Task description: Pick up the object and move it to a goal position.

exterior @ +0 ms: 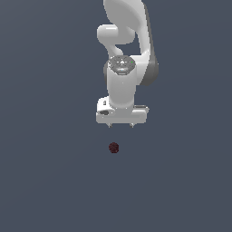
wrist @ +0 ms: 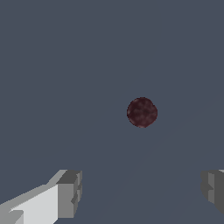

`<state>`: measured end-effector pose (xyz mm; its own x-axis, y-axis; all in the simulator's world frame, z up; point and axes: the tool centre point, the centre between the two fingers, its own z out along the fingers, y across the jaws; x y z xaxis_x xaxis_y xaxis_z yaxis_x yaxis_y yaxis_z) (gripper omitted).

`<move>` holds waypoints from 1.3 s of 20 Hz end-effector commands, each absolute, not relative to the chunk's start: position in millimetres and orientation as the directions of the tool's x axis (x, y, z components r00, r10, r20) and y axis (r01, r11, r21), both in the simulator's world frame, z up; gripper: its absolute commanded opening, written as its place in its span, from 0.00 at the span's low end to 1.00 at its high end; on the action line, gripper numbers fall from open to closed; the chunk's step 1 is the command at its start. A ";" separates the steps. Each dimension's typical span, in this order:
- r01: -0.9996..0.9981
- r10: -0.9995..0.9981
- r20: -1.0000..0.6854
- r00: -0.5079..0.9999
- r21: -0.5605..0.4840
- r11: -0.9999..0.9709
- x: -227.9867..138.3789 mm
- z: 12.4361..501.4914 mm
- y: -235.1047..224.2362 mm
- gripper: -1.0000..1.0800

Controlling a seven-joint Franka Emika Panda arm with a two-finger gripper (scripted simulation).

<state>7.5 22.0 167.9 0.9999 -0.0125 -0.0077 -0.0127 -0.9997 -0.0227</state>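
Observation:
The object [exterior: 113,147] is a tiny dark red speckled ball lying on the flat dark grey surface, a little nearer the camera than the white arm in the exterior view. My gripper [exterior: 120,125] hangs above and just behind it, pointing down, with only two short fingertips showing under the white hand. In the wrist view the object [wrist: 141,112] lies ahead of the two grey fingers [wrist: 70,192], which stand far apart with nothing between them. My gripper [wrist: 142,189] is open and does not touch the ball.
The flat dark grey surface [exterior: 50,172] stretches in every direction around the ball. The white arm [exterior: 129,41] rises behind the gripper to the upper edge of the exterior view.

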 end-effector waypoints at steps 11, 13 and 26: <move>0.031 0.031 -0.027 0.999 0.005 -0.999 1.1 166.0 14.1 0.96; 0.030 0.030 -0.026 0.999 0.003 -1.000 1.4 166.1 14.4 0.96; 0.144 0.144 -0.022 0.989 0.005 -0.990 12.0 150.7 9.9 0.96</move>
